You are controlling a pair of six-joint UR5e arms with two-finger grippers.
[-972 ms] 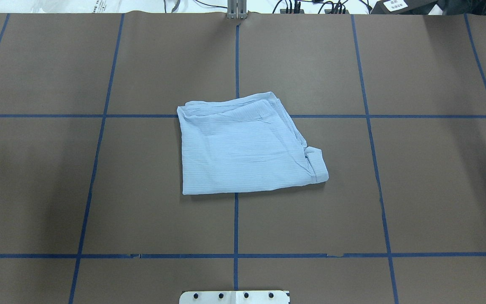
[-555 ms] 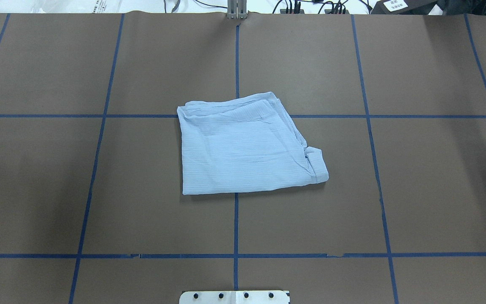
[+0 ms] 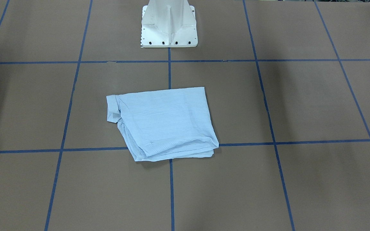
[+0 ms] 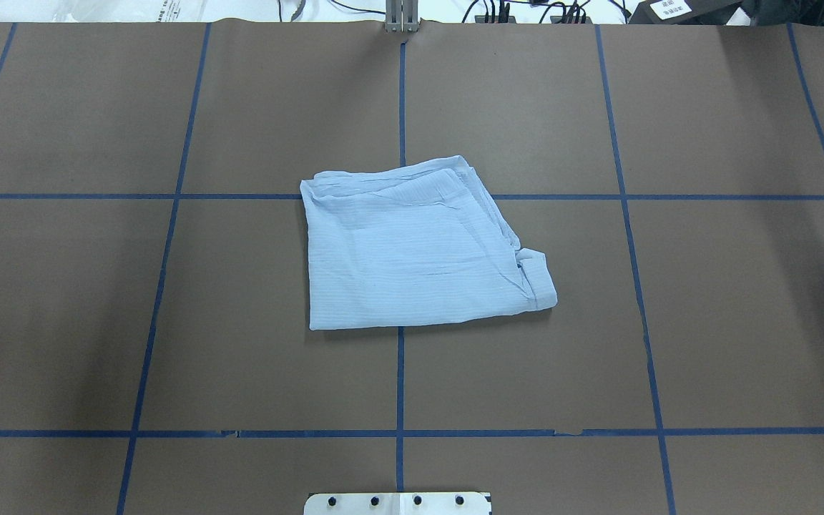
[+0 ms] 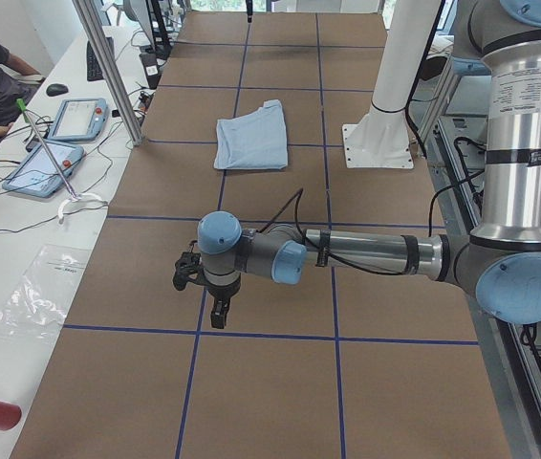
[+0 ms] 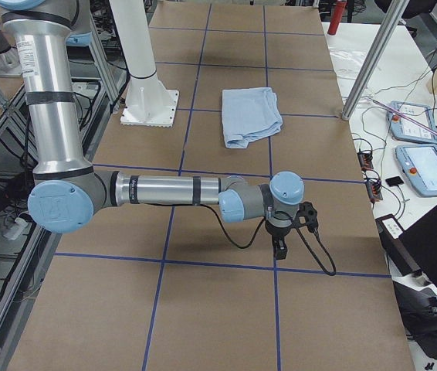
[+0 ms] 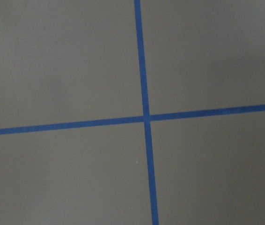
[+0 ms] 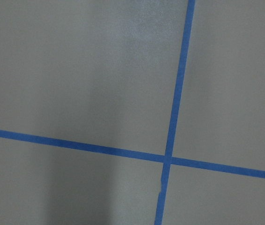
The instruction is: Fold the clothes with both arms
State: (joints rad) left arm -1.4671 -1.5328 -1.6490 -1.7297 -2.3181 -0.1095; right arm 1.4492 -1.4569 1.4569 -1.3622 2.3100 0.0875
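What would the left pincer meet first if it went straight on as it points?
The left pincer points downward, so probably the bare brown table near a blue tape crossing, far from the shirt.

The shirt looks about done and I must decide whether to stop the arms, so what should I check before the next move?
1. Shirt folded into one stack on the table: ok.
2. Stack edges tidy: not ok, a flap sticks out at one corner.
3. Left gripper away from the shirt, over bare table: ok.
4. Right gripper away from the shirt: ok.
5. Both grippers open: cannot tell, only the side views show them.
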